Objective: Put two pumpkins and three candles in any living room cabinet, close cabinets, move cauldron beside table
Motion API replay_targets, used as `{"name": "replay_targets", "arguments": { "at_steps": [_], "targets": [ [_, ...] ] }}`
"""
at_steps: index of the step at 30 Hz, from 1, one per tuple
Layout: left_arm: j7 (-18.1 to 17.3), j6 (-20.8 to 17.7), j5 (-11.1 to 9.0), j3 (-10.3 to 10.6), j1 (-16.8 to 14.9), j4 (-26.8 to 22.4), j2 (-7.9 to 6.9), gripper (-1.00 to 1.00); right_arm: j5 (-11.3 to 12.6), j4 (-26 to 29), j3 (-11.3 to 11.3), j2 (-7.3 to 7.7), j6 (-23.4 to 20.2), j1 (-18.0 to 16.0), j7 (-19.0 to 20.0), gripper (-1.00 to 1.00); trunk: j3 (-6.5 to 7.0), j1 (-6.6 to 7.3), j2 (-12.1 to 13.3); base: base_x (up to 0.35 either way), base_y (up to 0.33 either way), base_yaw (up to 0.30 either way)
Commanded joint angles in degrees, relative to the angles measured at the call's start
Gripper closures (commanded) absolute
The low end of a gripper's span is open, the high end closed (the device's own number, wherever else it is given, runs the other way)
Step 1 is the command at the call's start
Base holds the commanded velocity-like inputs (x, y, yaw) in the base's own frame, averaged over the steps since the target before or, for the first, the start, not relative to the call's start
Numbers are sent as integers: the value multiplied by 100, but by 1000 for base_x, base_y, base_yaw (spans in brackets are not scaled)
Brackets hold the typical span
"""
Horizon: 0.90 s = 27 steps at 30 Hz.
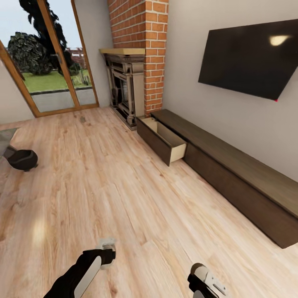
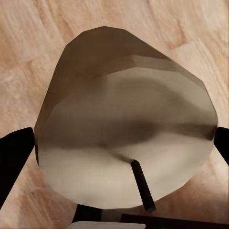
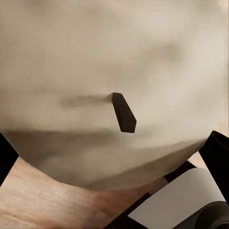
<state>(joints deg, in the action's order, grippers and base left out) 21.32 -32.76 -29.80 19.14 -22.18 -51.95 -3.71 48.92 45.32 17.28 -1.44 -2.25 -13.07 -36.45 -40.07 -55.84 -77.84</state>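
Observation:
My left gripper is low over the wood floor, shut on a pale beige candle with a short black wick. Its black fingertips press both sides of the candle. My right gripper is shut on a second candle, whose wick points at the camera. The long dark-brown cabinet runs along the right wall under the TV. Its drawer nearest the fireplace is pulled open and looks empty. The black round cauldron sits on the floor at far left. The pumpkins are out of view.
A brick chimney with a dark fireplace stands beyond the cabinet. Glass doors open on a garden at back left. A black TV hangs on the right wall. Wide bare floor lies between me and the cabinet.

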Motion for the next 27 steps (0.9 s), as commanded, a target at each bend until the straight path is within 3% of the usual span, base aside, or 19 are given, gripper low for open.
{"name": "replay_targets", "arguments": {
  "at_steps": [1,27],
  "targets": [
    [57,-12,-52,28,-6,-8,-7,100,3,12,12,3,-24,-2,-38,100,-5,-3,-3,314,0,288],
    [48,-29,-52,25,-6,-17,-7,100,6,21,12,12,-29,-4,-38,100,-5,-3,-3,331,0,288]
  ]
}}
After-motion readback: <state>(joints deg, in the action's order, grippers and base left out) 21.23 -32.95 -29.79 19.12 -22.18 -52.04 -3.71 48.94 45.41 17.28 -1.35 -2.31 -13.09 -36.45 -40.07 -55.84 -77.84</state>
